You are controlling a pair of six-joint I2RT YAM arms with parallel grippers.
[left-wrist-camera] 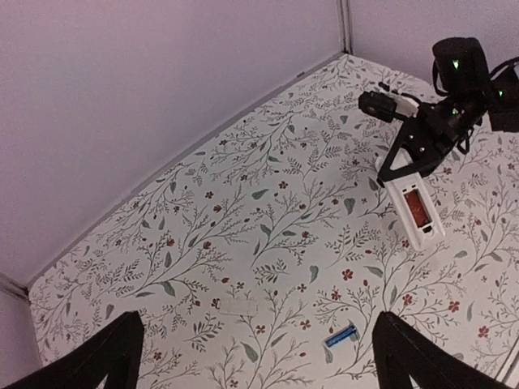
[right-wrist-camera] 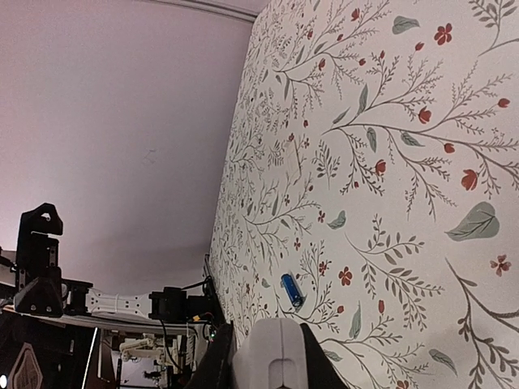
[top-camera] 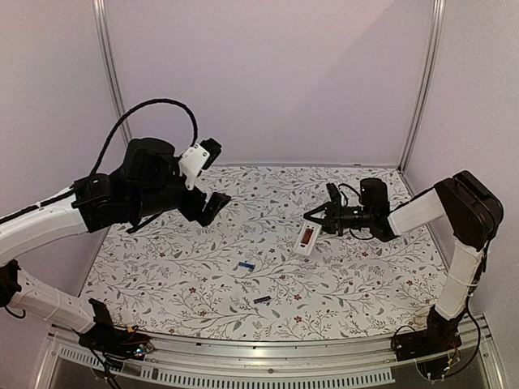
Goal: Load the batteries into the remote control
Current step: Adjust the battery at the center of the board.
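My right gripper (top-camera: 319,219) is shut on one end of the white remote control (top-camera: 306,239), holding it tilted just above the cloth, right of centre. Its open battery bay (left-wrist-camera: 415,207) faces up and shows red inside. In the right wrist view the remote's end (right-wrist-camera: 272,356) sits between my dark fingers (right-wrist-camera: 217,361). The blue battery (top-camera: 246,265) lies on the cloth near the middle. The black battery (top-camera: 261,300) lies closer to the front edge. My left gripper (top-camera: 215,178) hangs open and empty, high over the left side, with the blue battery (left-wrist-camera: 341,334) below near its right finger (left-wrist-camera: 430,356).
A small white flat rectangle (left-wrist-camera: 235,306) lies on the floral cloth (top-camera: 162,267) below the left gripper. Pale walls (top-camera: 268,73) close in the back and both sides. A metal rail (top-camera: 268,356) with both arm bases runs along the front edge.
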